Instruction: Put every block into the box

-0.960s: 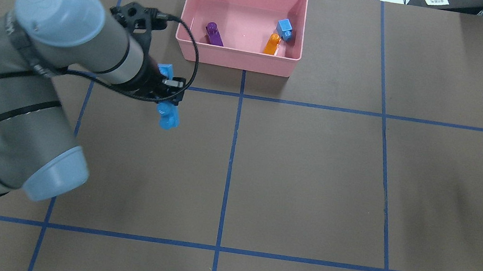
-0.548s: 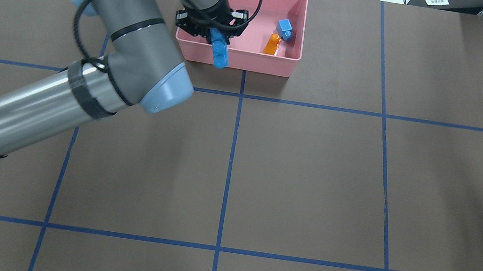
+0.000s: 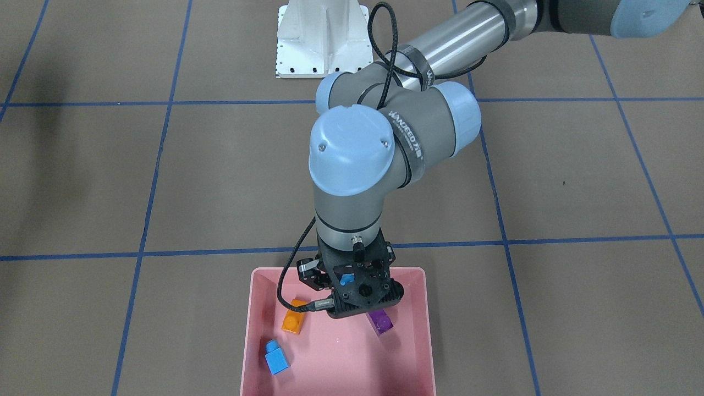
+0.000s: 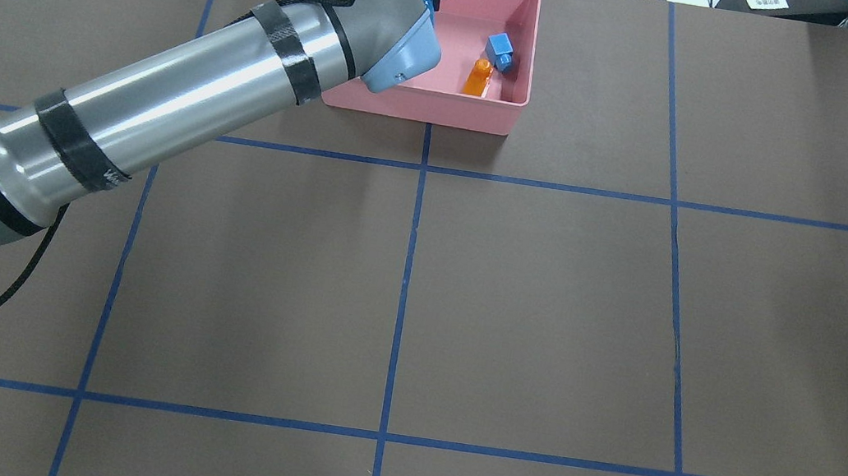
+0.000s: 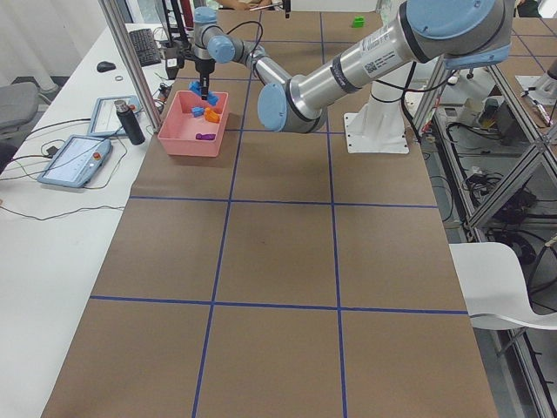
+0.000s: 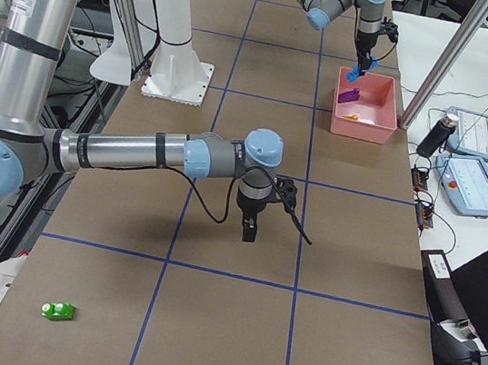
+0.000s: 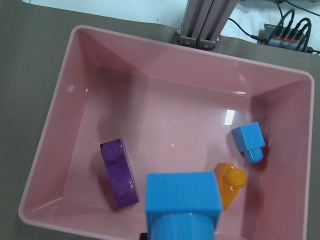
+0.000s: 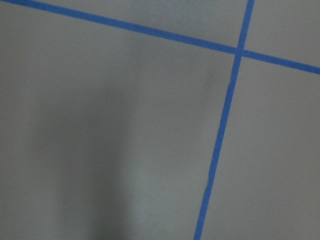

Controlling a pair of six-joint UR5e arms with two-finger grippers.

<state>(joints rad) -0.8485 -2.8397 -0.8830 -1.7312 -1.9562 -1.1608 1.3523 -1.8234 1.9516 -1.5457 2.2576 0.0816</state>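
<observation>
My left gripper (image 3: 348, 287) is shut on the long blue bar (image 7: 183, 201) and holds it above the pink box (image 3: 424, 330), inside its rim. In the box lie the purple brick (image 7: 120, 173), the orange brick (image 7: 229, 184) and the small blue brick (image 7: 249, 141). In the overhead view the arm hides the purple brick; the orange brick (image 4: 479, 78) and small blue brick (image 4: 500, 51) show. The green brick (image 6: 58, 310) lies on the table far from the box. My right gripper (image 6: 249, 230) points down over the table; I cannot tell whether it is open.
The white robot base (image 3: 322, 38) stands at the table's near edge. Blue tape lines (image 4: 407, 269) divide the brown table. An aluminium post (image 7: 200, 22) stands just behind the box. Tablets and a dark bottle (image 5: 130, 122) sit on the side bench beyond the box.
My left arm has carried the long blue bar from the table left of the box to above the box's inside. My right gripper has left the overhead view on the right.
</observation>
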